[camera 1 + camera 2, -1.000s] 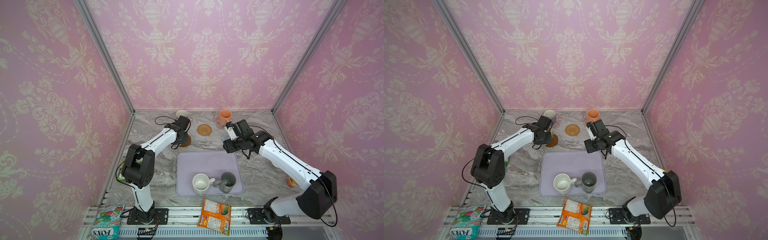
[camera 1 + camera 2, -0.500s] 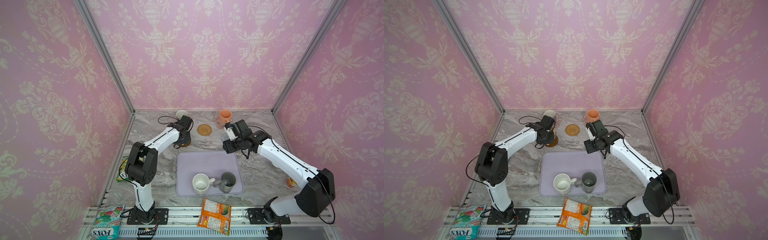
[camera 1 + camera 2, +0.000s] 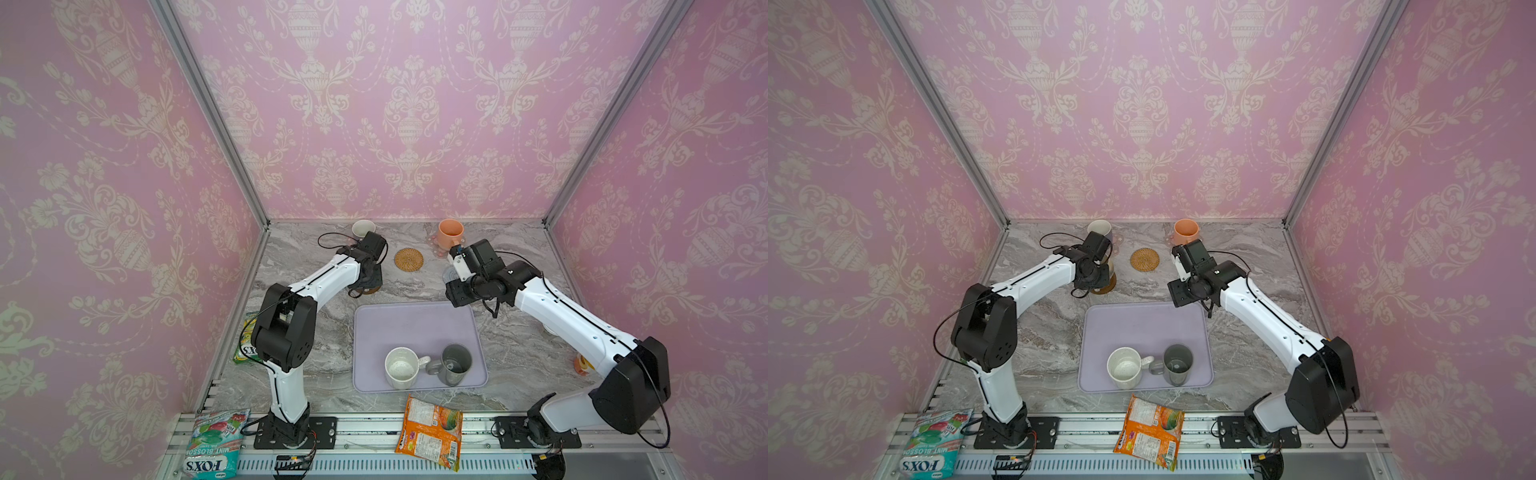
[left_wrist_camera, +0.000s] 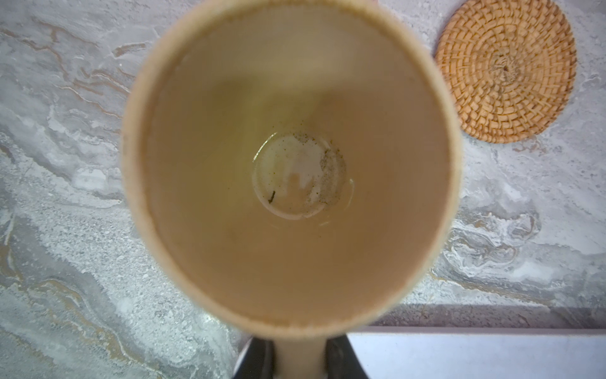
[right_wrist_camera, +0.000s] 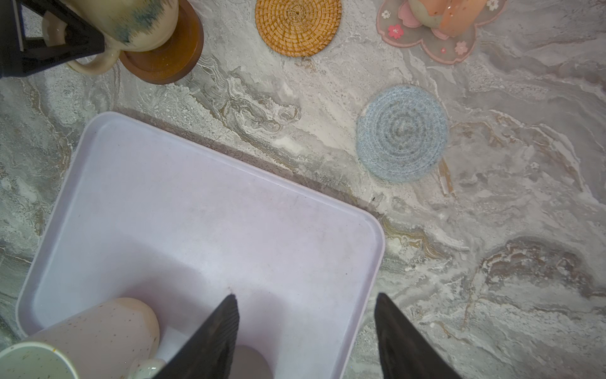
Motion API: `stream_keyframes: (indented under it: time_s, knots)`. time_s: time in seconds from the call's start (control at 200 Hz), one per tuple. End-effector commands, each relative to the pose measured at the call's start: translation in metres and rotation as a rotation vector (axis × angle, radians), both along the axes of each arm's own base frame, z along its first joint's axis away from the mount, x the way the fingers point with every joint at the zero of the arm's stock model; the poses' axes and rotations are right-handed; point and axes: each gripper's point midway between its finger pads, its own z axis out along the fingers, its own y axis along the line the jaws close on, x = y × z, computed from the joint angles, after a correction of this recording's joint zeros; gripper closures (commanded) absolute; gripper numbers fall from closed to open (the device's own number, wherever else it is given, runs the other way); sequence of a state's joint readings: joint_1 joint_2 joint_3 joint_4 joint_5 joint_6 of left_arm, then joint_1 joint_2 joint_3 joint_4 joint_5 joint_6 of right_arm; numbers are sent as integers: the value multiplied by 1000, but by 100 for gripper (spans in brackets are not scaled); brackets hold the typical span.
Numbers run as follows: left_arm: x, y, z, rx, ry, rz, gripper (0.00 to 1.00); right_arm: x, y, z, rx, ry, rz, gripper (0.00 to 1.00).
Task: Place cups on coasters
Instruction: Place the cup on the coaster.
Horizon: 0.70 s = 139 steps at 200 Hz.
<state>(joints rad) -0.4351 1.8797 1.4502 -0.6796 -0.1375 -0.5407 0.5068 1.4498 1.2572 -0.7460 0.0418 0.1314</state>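
Tray (image 3: 415, 320) lies mid-table and holds the two mugs not yet served. White mug (image 3: 401, 368) and grey mug (image 3: 454, 365) stand side by side at its near edge, handles toward each other. Right gripper (image 5: 305, 295) hangs over the tray's far corner, jaws wide and empty, likely poised to fetch one of that pair. Left gripper (image 4: 299, 361) is clamped on the handle of the beige mug (image 5: 141, 19), which appears to rest upright on the wood disc (image 5: 170, 59). Gripping by the handle keeps the mug level, and letting go looks like the step in hand. Peach mug (image 3: 450, 232) sits on a flower mat (image 5: 455, 49) at the back. Lavender mug (image 3: 363, 228) stands near the back wall. Rattan disc (image 3: 409, 259) and blue disc (image 5: 402, 133) lie bare. The left arm mostly hides the lavender mug's base, so I cannot tell what lies under it. In both top views the left wrist covers most of the beige mug.
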Motion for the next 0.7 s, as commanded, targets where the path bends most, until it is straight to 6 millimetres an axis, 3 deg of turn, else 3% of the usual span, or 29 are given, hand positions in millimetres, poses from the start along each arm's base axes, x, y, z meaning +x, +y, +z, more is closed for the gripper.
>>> stream_keyframes:
  time_s: [0.0, 0.691]
  knots:
    - [5, 2, 14, 15, -51, -4, 100, -5, -2, 5, 4, -12, -4, 33]
    - [-3, 2, 8, -2, -35, -17, 100, -7, 0, 10, 29, -14, -15, 33]
